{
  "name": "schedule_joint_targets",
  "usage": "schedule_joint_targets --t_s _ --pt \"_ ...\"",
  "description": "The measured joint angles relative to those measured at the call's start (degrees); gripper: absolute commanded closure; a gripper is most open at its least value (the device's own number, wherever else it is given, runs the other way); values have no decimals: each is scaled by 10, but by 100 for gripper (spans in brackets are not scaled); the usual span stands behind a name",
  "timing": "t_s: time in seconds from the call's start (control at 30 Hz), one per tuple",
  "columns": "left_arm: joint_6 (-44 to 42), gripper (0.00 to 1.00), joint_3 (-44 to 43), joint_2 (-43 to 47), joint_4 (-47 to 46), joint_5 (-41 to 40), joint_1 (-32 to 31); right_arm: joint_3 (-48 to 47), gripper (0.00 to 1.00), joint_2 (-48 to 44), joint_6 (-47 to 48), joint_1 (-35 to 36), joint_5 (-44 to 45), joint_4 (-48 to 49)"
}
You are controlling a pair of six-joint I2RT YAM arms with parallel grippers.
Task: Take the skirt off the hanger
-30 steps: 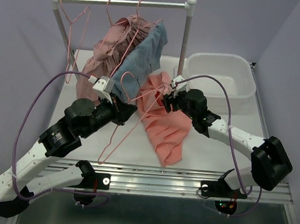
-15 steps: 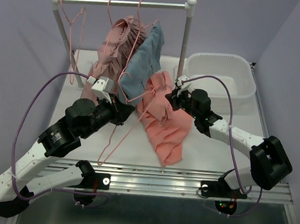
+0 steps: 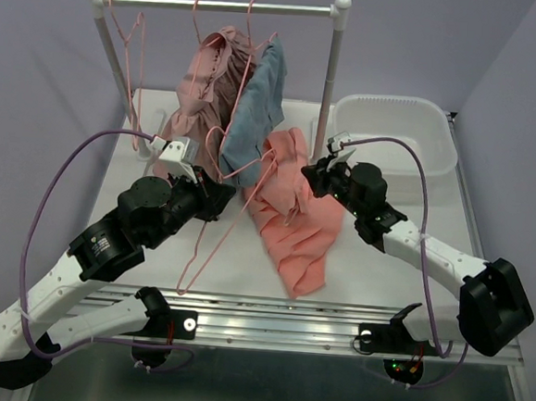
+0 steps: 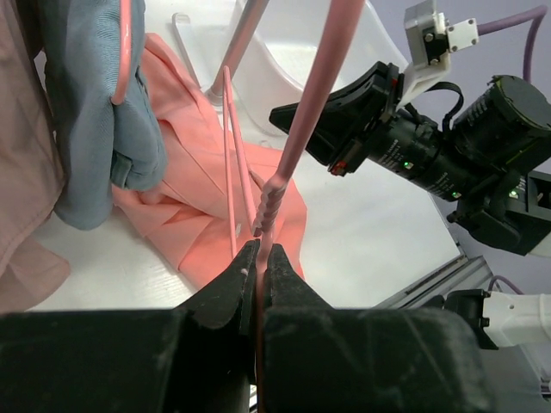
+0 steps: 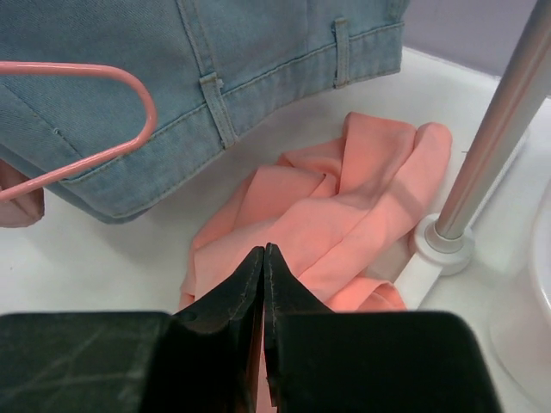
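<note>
Pale pink wire, an empty hanger (image 3: 135, 79) hangs at the left end of the rack's rail (image 3: 218, 4). Below it the left arm reaches in over the white desk (image 3: 244, 268). The left gripper (image 4: 261, 251) has its jaws clamped tight on a second pink hanger (image 4: 314, 112), pinching the wire just below its twisted neck. That hanger is off the rail and tilted, its low corner down near the front of the desk. Its thin arms run towards the skirt.

Further along the rail hang a dusty-pink garment (image 3: 201, 84) and, right beside it, a blue denim one (image 3: 257, 102).

The skirt (image 3: 298, 226), salmon-coloured, lies rumpled on the desk right of centre. It runs from the foot of the rack's right post down towards the near edge. One arm of the held hanger crosses its upper part; whether the cloth is fastened to that wire cannot be told.

The right gripper (image 5: 263, 254) hovers to the right of the skirt's upper part, clear of the cloth, with its jaws pressed together. No fold is nipped between them.

A white tub (image 3: 436, 158) stands at the far right corner.
</note>
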State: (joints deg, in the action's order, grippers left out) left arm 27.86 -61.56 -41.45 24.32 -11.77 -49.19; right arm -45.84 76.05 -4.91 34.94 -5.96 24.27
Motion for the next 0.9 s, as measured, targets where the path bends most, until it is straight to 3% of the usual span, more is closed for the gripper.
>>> schedule_joint_targets --t_s 0.07,0.1,0.2,0.23,0.63,0.77,0.9 --pt "0 100 0 0 0 -2 0 3 80 -10 -8 0 7 -2" --pt "0 100 0 0 0 -3 0 9 56 -19 -15 0 14 -8" --pt "0 100 0 0 0 -4 0 22 26 -44 -37 0 30 -22" --pt "0 100 0 -1 -1 -5 0 30 0 -57 -45 0 39 -30" --pt "-2 100 0 -31 -35 -22 0 41 0 -142 -134 0 181 -116" --pt "-9 100 -9 -69 -52 -45 0 45 0 -149 -151 0 212 -145" --pt "-28 100 -73 -143 -68 -83 0 45 0 -156 -162 0 242 -170"
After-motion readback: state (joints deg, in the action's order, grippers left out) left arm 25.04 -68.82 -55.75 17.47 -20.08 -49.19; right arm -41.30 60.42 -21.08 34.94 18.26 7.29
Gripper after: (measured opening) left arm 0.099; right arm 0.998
